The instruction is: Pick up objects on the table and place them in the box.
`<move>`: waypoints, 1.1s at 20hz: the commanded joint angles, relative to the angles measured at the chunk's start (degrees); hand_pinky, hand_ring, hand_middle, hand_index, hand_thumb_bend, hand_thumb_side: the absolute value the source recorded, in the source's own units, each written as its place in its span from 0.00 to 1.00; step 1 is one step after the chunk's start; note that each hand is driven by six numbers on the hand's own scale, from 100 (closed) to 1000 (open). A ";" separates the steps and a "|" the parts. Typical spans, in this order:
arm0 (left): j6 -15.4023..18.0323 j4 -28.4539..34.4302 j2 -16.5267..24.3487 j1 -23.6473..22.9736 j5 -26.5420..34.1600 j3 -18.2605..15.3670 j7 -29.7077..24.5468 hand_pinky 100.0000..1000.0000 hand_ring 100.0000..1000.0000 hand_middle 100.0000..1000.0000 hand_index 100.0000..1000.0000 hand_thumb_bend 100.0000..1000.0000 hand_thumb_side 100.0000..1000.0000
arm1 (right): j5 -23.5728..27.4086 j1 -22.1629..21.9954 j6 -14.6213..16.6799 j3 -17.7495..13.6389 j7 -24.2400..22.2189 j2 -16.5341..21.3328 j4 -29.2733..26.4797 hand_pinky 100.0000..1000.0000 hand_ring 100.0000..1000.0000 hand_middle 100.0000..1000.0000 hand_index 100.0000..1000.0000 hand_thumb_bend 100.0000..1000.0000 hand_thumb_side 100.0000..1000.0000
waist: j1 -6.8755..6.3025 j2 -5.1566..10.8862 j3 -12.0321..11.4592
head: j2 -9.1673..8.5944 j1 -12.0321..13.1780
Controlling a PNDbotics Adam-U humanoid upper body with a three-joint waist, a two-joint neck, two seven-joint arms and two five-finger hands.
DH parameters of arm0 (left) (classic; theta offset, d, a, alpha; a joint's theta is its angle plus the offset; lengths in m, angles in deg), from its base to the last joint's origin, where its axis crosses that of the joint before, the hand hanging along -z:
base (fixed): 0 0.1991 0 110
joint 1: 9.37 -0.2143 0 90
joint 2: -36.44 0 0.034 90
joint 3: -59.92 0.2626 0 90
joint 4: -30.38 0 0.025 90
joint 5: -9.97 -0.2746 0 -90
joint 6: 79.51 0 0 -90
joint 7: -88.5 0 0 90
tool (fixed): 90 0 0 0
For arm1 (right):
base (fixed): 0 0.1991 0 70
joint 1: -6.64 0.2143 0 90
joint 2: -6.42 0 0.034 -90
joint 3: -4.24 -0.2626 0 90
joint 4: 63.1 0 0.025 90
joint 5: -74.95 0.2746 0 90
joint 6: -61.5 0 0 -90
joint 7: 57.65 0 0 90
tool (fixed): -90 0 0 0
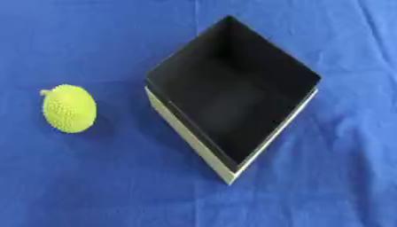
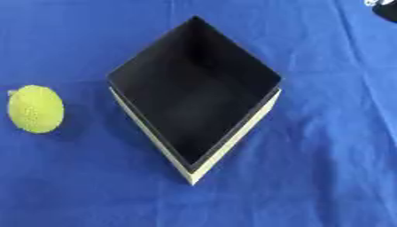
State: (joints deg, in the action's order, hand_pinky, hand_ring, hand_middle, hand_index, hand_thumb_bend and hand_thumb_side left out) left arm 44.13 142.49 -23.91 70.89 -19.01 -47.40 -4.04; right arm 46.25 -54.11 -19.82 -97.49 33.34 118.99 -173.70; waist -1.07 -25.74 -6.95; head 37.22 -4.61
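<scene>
Fingers of either hand: not clearly in view, state cannot be told. Fruit (image 1: 70, 108) lies left of empty box (image 1: 193, 147); left hand should cup its bumpy sides, then lift over the rim

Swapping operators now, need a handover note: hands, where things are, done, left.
Hands: only part of one gripper shows, at the top-right corner of the right eye view.
Things: the black box sits open, mid-table, turned corner-on like a diamond, on the blue cloth. Nothing is visible inside it. The bumpy yellow-green fruit lies on the cloth to the box's left, apart from it.
Done: nothing placed so far, by the look of it.
Left: pick up the fruit and put it in the box; the left hand is probably the nearer one.
</scene>
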 commanded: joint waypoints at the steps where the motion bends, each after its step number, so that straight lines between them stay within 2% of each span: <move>1: -0.95 -0.93 5.02 1.30 0.78 1.37 -1.72 0.94 0.89 0.85 0.89 0.36 0.00 | 0.56 0.73 0.21 -0.16 -0.24 1.21 -0.88 0.81 0.78 0.67 0.82 0.00 0.00 | -0.89 9.45 0.14 | 0.18 0.14; 9: -0.46 -5.80 9.90 9.05 9.01 6.34 -9.58 0.93 0.89 0.84 0.89 0.37 0.00 | 1.03 0.91 0.42 0.22 -0.68 0.84 -0.80 0.81 0.78 0.67 0.82 0.00 0.00 | -1.35 9.73 0.66 | 0.47 0.40; 16: -0.66 -10.74 9.70 18.11 17.86 11.10 -19.74 0.91 0.87 0.83 0.90 0.39 0.00 | 1.40 1.26 0.58 0.56 -1.04 0.33 -0.73 0.81 0.78 0.66 0.82 0.00 0.00 | -1.35 9.89 1.20 | 0.59 0.83; 22: -1.40 -12.73 8.73 23.38 20.53 13.73 -25.82 0.91 0.87 0.83 0.89 0.41 0.00 | 1.71 1.43 0.67 0.75 -1.26 -0.01 -0.65 0.81 0.78 0.66 0.82 0.00 0.00 | -1.57 9.93 1.48 | 0.86 1.29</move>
State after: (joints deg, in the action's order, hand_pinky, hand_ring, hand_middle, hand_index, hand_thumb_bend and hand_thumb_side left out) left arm 42.84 129.84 -16.59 93.69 0.78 -33.58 -28.77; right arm 47.50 -53.53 -19.20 -96.46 32.13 117.97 -173.67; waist -1.89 -25.74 -5.46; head 37.79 -3.58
